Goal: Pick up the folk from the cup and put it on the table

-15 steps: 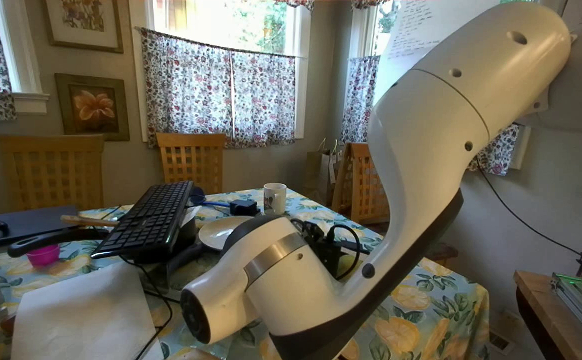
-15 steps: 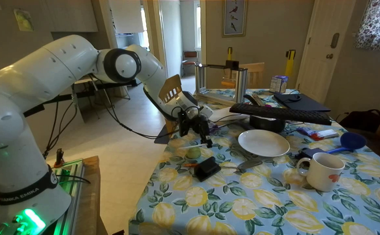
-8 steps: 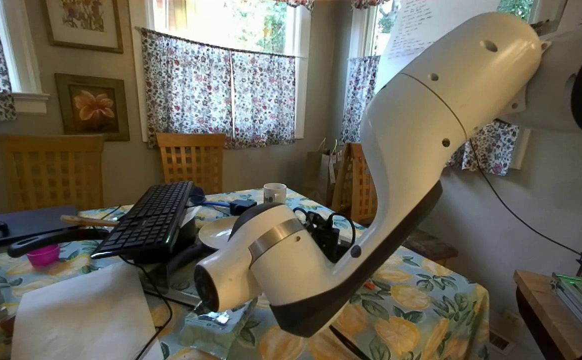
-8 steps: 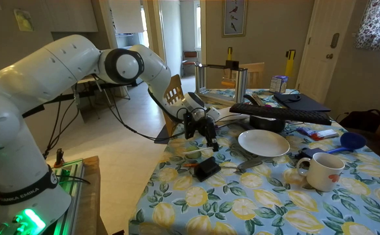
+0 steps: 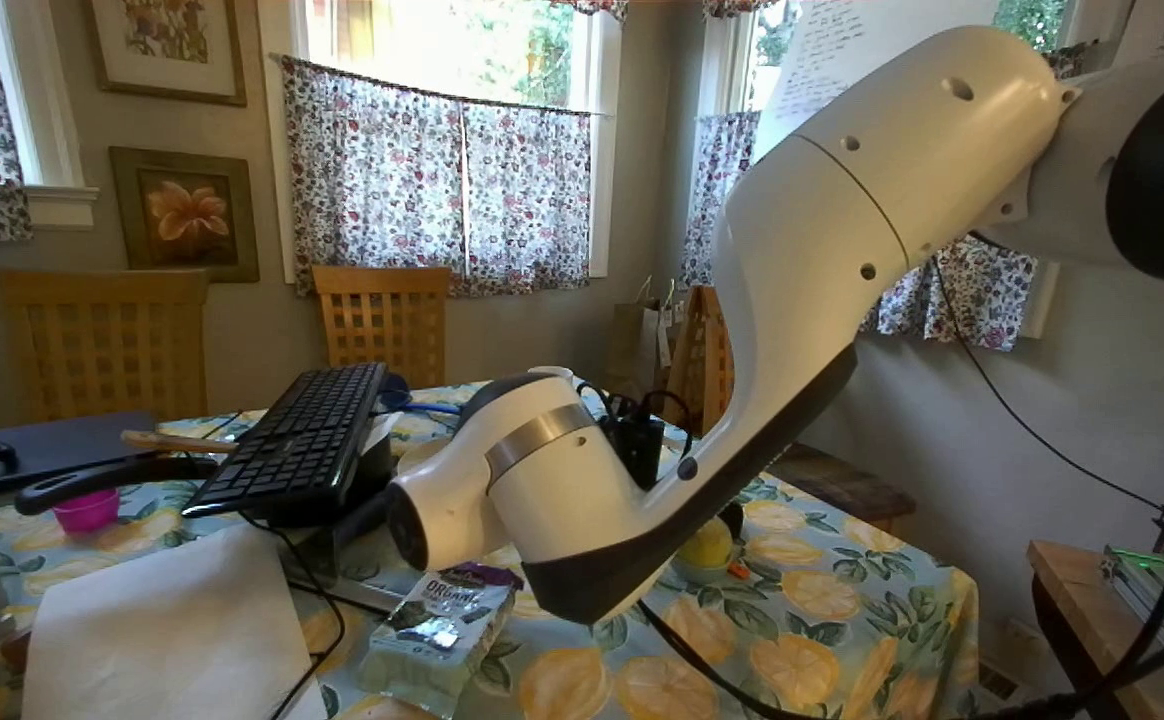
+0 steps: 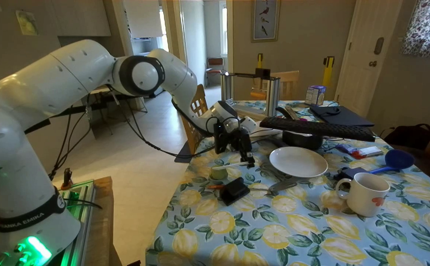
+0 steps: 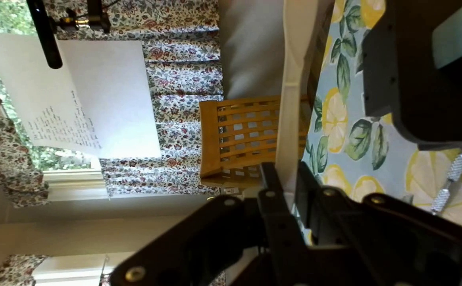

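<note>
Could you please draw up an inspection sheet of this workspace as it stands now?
Surface: table, its covering printed with lemons.
Job's things: white utensil held above the table, far end outside the wrist view, fork or not cannot be told; mug upright, no utensil visible in it.
Clutter: plate, keyboard, blue ladle, spatula, packet; small greenish thing, unclear what.
Gripper: shut on the utensil.
Cables: black cables hang from the arm; thin cord runs over the edge of the paper.
Surroundings: wooden chairs, curtained windows.
</note>
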`<state>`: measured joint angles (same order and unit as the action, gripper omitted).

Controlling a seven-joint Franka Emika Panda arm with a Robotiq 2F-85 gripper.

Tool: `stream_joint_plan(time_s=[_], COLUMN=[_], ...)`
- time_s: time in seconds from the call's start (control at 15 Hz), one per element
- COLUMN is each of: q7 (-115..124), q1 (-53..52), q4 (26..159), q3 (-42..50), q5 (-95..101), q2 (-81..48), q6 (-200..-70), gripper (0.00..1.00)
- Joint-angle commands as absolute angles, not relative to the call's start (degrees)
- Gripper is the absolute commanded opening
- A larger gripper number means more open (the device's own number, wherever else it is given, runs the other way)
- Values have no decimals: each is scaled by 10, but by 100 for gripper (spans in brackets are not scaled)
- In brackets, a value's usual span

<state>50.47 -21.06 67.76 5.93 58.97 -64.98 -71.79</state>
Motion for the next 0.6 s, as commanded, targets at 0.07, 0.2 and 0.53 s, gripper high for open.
stream_joint_plan(time_s=[0.07,0.2,0.53], q7=[503,506,512], q1=[-211,-211,-217], q4=[610,590,544], q3=[55,55,57], q5=[592,587,587], q2=[-689,-700,-735], q6=[-669,-652,-620], gripper=[4,4,4])
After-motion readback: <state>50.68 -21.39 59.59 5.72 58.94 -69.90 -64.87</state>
